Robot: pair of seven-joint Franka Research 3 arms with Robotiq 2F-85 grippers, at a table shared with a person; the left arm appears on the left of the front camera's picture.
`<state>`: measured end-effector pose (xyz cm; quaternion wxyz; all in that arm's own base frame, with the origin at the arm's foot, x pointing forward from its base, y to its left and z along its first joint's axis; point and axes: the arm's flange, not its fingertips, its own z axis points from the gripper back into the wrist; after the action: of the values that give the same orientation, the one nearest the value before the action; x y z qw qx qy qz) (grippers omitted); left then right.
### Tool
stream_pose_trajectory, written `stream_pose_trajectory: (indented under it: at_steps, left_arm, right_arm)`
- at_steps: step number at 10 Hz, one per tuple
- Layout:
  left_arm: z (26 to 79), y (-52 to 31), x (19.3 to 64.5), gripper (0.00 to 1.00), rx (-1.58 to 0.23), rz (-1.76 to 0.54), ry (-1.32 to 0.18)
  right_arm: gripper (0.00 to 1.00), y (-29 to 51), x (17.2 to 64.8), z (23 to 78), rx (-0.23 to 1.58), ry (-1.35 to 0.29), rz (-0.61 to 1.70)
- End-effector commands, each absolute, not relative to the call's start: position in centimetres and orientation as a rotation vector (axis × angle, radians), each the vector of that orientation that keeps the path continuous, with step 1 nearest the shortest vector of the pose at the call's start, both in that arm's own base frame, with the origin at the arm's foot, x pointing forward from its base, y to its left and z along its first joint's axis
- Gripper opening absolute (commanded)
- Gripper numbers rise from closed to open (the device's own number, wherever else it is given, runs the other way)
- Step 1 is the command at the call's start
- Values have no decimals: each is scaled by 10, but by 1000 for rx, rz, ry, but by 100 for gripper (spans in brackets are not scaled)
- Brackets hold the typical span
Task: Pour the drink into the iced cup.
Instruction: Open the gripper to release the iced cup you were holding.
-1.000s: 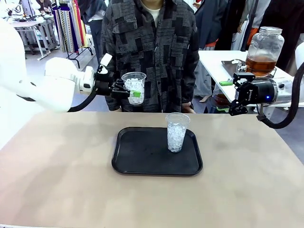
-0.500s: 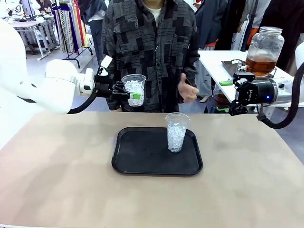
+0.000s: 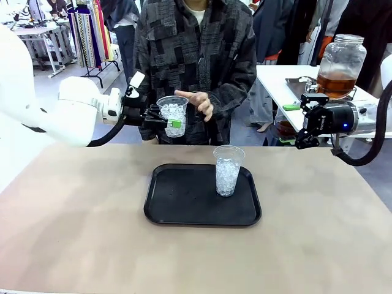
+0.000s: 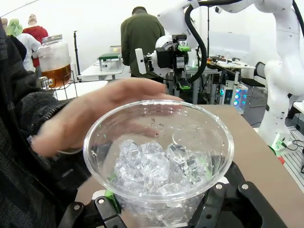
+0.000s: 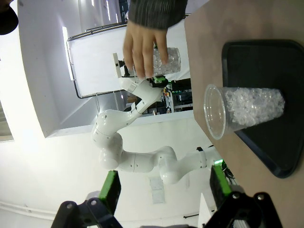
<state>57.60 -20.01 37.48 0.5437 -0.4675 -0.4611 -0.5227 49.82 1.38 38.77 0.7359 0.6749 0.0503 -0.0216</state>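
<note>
Left gripper [image 3: 173, 123] is shown clamped on an upright iced cup [image 3: 173, 112], which is held aloft. A person's hand [image 3: 199, 104] is seen just beside its rim. A second cup [image 3: 228, 171] of ice is stood on the tray [image 3: 184, 208]. Right gripper [image 5: 165, 190] is held wide open and empty. The drink [image 3: 335, 84] is contained in a lidded jar [image 3: 340, 55] on a side table [image 3: 275, 76] behind it.

A tan tabletop [image 3: 73, 233] fills the foreground. Beyond its far-left corner is grey floor [image 3: 46, 82], where a rack [image 3: 89, 33] of striped cloths stands with a desk [image 3: 33, 29] behind it. Past the far-right corner stands a white table [image 3: 275, 76]. In the left wrist view a white wall [image 4: 95, 23] is brightly lit, with a cluttered bench [image 4: 228, 64] before it.
</note>
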Motion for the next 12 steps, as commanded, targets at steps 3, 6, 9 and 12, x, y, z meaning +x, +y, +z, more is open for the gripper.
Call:
stream_pose_trajectory:
  at_steps: [3,6,9,12]
  left_arm:
    - [378,-202,574,76,-1107,-1250,-1107]
    - [378,-202,574,76,-1107,-1250,-1107]
    - [378,-202,574,76,-1107,-1250,-1107]
    - [378,-202,574,76,-1107,-1250,-1107]
  right_arm:
    - [100,14,499,389,1485,103,-43]
    - [100,14,499,389,1485,103,-43]
    - [100,14,499,389,1485,103,-43]
    - [100,14,499,389,1485,103,-43]
